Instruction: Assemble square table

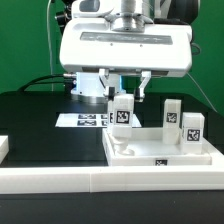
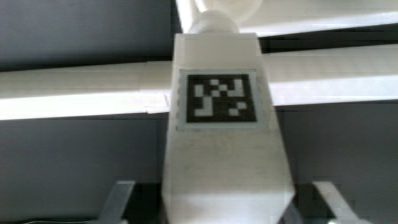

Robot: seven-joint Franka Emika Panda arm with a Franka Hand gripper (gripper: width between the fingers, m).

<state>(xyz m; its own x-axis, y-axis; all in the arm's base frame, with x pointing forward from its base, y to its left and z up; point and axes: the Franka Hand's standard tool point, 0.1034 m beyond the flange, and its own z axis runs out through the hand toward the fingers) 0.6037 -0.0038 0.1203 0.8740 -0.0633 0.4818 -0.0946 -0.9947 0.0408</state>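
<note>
From the exterior view's left, the marker board (image 1: 88,120) lies on the black surface (image 1: 40,125), then my end effector (image 1: 123,98) grips a leg (image 1: 122,113) upright over the square slab (image 1: 160,152), where three legs (image 1: 171,116) (image 1: 191,129) already stand, so this is the last one.

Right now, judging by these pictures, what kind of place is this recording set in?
Most likely a robotics lab bench: a black table, a green backdrop, a printed marker board, and white tagged furniture parts such as the leg under the gripper.
</note>
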